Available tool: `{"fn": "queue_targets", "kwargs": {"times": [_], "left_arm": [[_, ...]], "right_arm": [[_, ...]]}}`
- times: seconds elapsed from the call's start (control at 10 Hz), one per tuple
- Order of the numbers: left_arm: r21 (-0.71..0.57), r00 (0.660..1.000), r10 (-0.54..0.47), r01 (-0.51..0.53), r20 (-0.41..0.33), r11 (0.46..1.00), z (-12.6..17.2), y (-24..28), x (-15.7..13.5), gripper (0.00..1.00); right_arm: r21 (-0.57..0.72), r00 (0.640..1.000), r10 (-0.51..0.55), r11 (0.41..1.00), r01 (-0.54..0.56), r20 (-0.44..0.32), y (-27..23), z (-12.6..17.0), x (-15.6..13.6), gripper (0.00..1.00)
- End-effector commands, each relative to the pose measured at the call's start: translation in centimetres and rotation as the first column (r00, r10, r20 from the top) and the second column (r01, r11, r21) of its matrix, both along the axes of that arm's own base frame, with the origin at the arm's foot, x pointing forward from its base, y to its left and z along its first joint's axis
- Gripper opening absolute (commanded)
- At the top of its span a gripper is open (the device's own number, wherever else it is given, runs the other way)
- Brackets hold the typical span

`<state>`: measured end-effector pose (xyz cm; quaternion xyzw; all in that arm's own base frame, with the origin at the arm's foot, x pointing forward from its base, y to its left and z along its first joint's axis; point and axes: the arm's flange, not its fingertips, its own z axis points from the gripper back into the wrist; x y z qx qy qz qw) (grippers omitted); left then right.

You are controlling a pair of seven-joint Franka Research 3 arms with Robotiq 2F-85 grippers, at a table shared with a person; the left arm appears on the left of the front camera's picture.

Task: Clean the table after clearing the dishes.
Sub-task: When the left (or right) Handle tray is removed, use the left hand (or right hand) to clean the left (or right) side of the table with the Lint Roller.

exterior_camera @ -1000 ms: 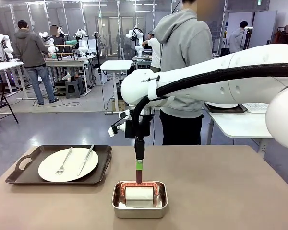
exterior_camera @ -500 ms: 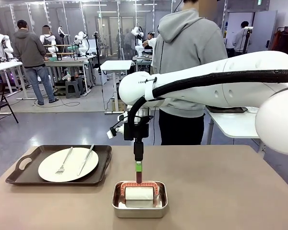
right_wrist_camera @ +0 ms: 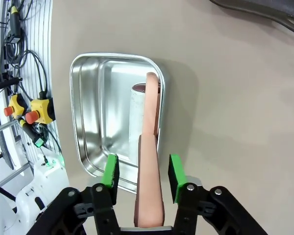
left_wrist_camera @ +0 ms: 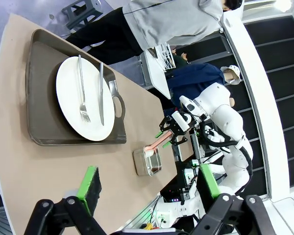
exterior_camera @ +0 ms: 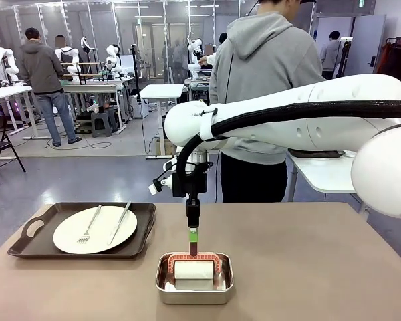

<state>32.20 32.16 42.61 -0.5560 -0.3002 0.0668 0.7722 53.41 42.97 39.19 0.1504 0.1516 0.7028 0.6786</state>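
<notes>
From the front, the matte tan table [exterior_camera: 307, 267] bore a dark brown handled tray [exterior_camera: 33, 229] on its left side. On it sat a round white plate [exterior_camera: 70, 235] with a steel fork [exterior_camera: 89, 226] and knife [exterior_camera: 120, 223]. The right gripper [exterior_camera: 193, 251] pointed down over a small square steel pan [exterior_camera: 194, 298].

At the left wrist, the left gripper [left_wrist_camera: 149, 188] was spread wide and empty above the table.

At the right wrist, green pads [right_wrist_camera: 111, 177] flanked a smooth salmon handle [right_wrist_camera: 151, 147] over a white roller [right_wrist_camera: 136, 103], with slim gaps on both sides and no grip.
</notes>
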Motion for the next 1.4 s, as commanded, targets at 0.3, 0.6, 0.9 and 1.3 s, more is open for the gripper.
{"fn": "queue_targets", "kwargs": {"times": [0.3, 0.6, 0.9, 1.3], "left_arm": [[-0.001, 1.000, -0.001, 0.001, 0.008, 1.000, 0.1, 0.1, -0.2, 1.00], [-0.001, 1.000, -0.001, 0.001, 0.008, 1.000, 0.1, 0.1, -0.2, 1.00], [-0.001, 1.000, -0.001, 0.001, 0.008, 1.000, 0.1, 0.1, -0.2, 1.00], [-0.001, 1.000, -0.001, 0.001, 0.008, 1.000, 0.1, 0.1, -0.2, 1.00]], "right_arm": [[-0.019, 1.000, -0.001, 1.000, 0.001, -0.011, 1.0, 1.0, 0.5, 0.15], [-0.026, 1.000, -0.009, 1.000, 0.010, 0.010, 0.7, 1.9, 0.1, 0.00], [-0.022, 1.000, -0.002, 1.000, 0.002, 0.009, 0.8, 1.9, 0.3, 0.00], [-0.073, 0.982, -0.114, 0.989, 0.126, 0.151, -1.3, 9.7, -2.2, 0.00]]}}
